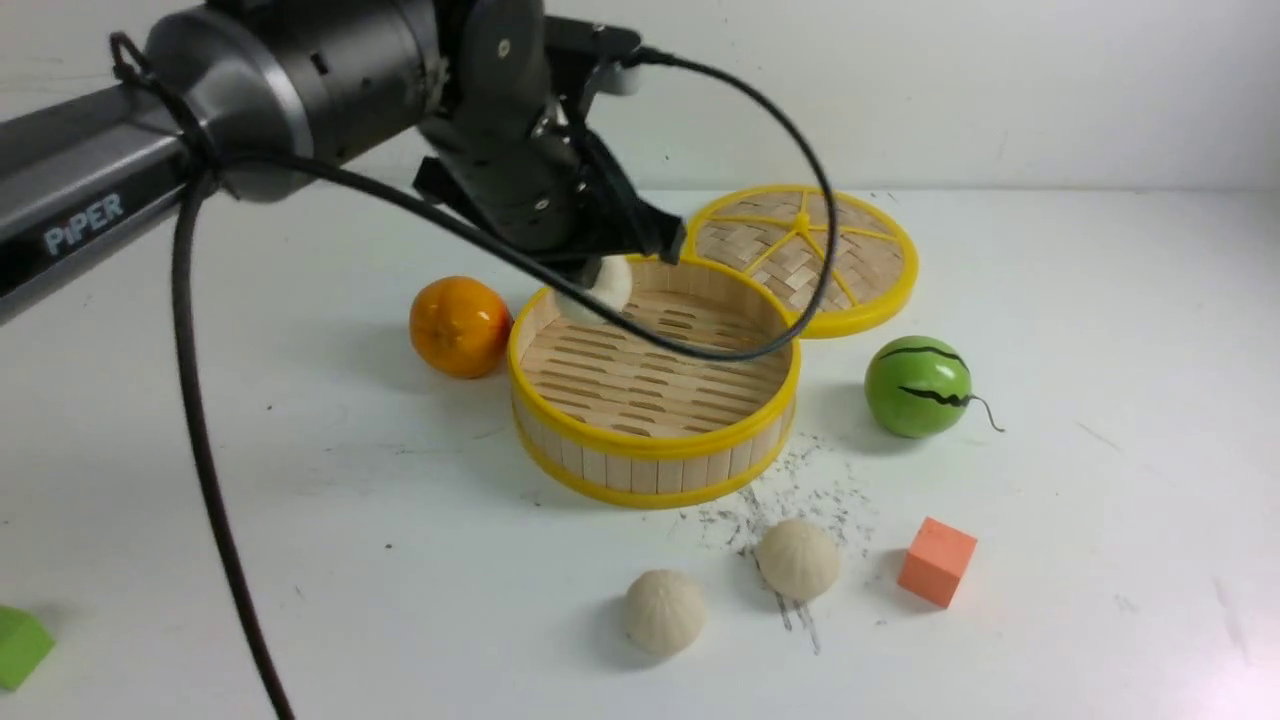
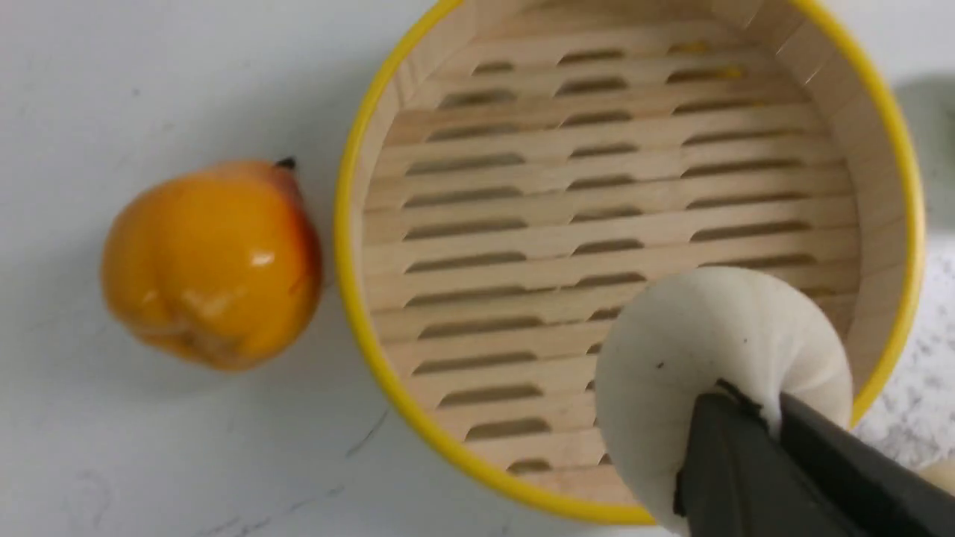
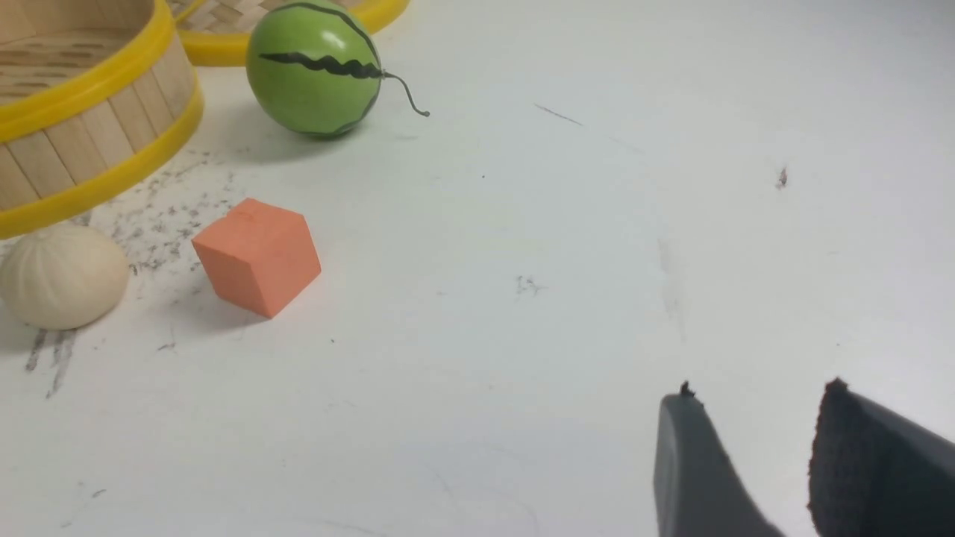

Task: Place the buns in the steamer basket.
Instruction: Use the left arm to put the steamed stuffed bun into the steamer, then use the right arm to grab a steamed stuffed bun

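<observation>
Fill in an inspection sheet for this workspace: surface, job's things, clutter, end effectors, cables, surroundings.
Surface: white table, with grey scuff marks by the basket.
Job's things: steamer basket upright, uncovered; first bun at its far left rim; second bun and third bun on the table in front of it.
Clutter: orange, green melon ball, basket lid, orange cube, green block.
End effectors: left end effector shut, tips against the first bun, grip unclear; right end effector open, empty.
Cables: black cable hangs from the left arm, looping across the basket.
Surroundings: white wall; nothing else seen.
</observation>
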You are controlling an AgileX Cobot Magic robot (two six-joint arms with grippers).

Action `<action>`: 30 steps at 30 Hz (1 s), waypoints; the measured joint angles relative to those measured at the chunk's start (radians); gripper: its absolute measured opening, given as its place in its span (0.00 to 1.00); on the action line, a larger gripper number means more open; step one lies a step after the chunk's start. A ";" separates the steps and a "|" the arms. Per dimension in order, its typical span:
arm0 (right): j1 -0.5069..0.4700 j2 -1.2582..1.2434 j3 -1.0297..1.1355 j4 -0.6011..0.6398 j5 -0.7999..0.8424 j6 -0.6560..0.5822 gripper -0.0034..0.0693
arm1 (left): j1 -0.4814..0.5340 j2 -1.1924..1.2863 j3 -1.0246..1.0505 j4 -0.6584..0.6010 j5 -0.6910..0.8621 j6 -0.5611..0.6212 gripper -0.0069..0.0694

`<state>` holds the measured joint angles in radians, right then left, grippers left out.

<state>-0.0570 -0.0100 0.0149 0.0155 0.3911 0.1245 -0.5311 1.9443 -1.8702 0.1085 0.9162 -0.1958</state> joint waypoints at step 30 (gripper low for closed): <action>0.000 0.000 0.000 0.000 0.000 0.000 0.38 | -0.017 0.088 -0.261 0.130 0.297 -0.120 0.83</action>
<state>-0.0570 -0.0100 0.0149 0.0155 0.3911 0.1245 -0.5477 2.0327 -2.1314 0.2390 1.2129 -0.3162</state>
